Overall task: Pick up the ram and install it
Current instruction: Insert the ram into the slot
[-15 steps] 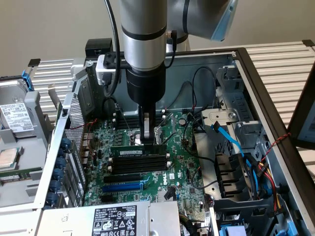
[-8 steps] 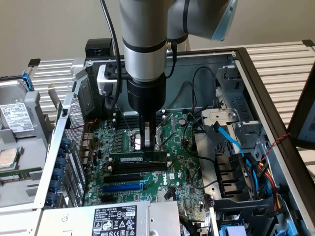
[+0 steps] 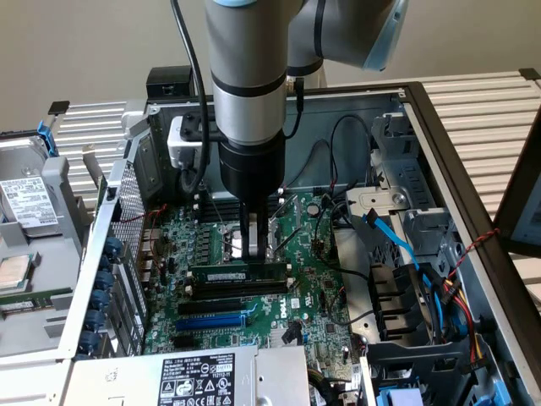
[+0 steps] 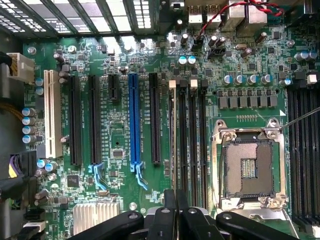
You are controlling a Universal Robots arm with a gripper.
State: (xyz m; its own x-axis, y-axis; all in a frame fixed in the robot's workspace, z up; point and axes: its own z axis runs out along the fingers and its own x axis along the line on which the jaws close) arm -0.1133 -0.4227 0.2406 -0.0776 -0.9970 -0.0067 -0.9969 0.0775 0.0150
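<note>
**Step in hand: seating.** The ram (image 3: 237, 277) stood on edge in a memory slot near the middle of the motherboard (image 3: 325, 283), between the CPU socket (image 4: 248, 167) and the blue slot (image 3: 211, 322). Its whitish label faced the power supply (image 3: 197, 376) at the near edge of the case (image 3: 439, 169). Judged from this position, pick-up was complete and insertion was under way.

**Gripper state.** The gripper (image 3: 255, 252) hung vertically over the ram's upper edge, offset toward the exterior view's right of the stick's middle. The fingers (image 4: 170, 215) were drawn narrow, almost together. Whether they pinched the edge or only bore down on it could not be determined.

**Requirement for completion.** Full seating would call for straight downward pressure, the stick kept square in its slot, and both white end clips latched. The latch state could not be read.

**Surroundings and obstructions.**
- An empty black slot (image 3: 228, 304) lay just beside the ram, on the blue-slot side.
- Black cables (image 3: 338, 169) hung along the far case wall, and a blue cable (image 3: 393, 241) ran by the drive bay. Both were well apart from the ram.
- Nothing stood between the gripper and the ram.
- A loose hard drive (image 3: 25, 203) lay outside the case.
</note>
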